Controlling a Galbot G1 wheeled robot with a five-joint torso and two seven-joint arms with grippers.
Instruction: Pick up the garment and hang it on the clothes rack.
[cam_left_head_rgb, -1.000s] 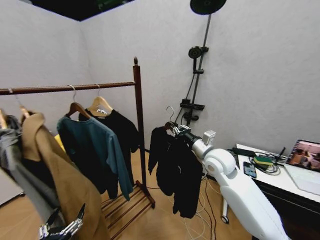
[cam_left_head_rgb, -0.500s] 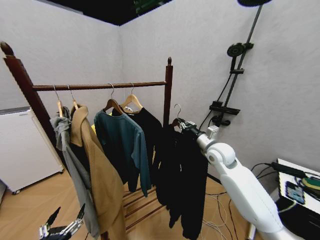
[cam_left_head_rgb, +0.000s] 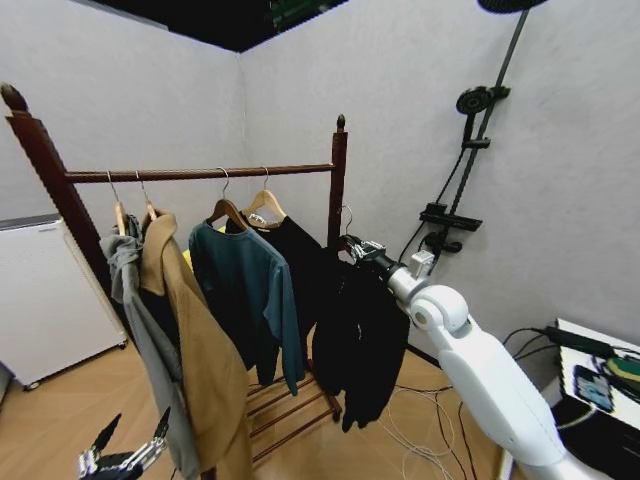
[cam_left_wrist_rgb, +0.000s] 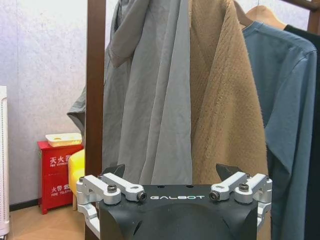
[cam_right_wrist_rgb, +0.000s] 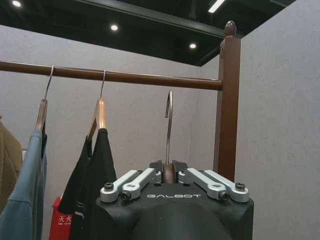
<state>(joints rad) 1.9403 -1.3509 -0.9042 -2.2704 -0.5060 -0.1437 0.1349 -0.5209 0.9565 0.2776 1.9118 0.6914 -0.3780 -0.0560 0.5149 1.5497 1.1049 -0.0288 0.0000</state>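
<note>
Black garment (cam_left_head_rgb: 360, 335) hangs beside brown clothes rack (cam_left_head_rgb: 338, 180).

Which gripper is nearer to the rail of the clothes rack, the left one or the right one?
Right. The right gripper holds the garment by its hanger just below the rail's right end, beside the post. The left gripper hangs open far below the rail, low beside the coats.

Setting: indoor mock-up of a home room, staged for testing. Evidence: plain grey partition walls (cam_left_head_rgb: 150, 110) ending below an open black ceiling (cam_right_wrist_rgb: 150, 30) with recessed spot lights; wood-look floor (cam_left_head_rgb: 50, 420); clothes rack (cam_left_head_rgb: 335, 190) with hung clothes; black shower-head stand (cam_left_head_rgb: 470, 150) against a dry wall; loose cables (cam_left_head_rgb: 420, 430) on floor; counter (cam_left_head_rgb: 600, 350) holding electronics; red cabinet (cam_left_wrist_rgb: 57, 175) with Chinese lettering.
</note>
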